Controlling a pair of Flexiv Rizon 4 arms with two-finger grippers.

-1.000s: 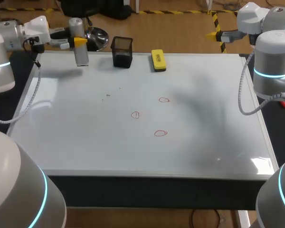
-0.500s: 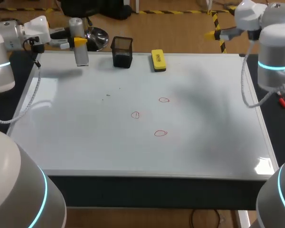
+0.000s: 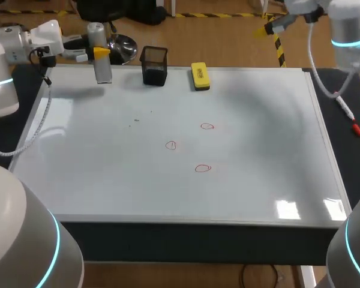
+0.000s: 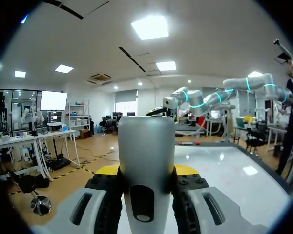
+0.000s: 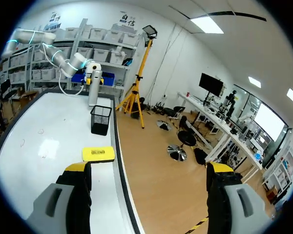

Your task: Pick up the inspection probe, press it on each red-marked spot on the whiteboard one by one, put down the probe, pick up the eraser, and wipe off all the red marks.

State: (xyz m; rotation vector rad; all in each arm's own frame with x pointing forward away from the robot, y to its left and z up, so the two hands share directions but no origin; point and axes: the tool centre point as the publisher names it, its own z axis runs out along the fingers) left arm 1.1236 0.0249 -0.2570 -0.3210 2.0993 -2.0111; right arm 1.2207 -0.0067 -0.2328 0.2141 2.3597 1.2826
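3 red marks (image 3: 171,145), 1 probe (image 3: 100,60), 1 eraser (image 3: 200,76), 1 mesh cup (image 3: 154,66), 1 whiteboard (image 3: 108,174)

Grey probe (image 3: 102,69) upright in left end effector (image 3: 101,53), yellow eraser (image 3: 200,76) at far edge of whiteboard (image 3: 108,180), three red marks (image 3: 171,144) mid-board.

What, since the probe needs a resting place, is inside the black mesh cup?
Nothing shows above the rim of the black mesh cup; its dark interior hides the bottom.

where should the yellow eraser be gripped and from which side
Probably from straight above, pinching its two long sides near the middle. The yellow eraser lies flat on the whiteboard, and the black mesh cup stands apart from it.
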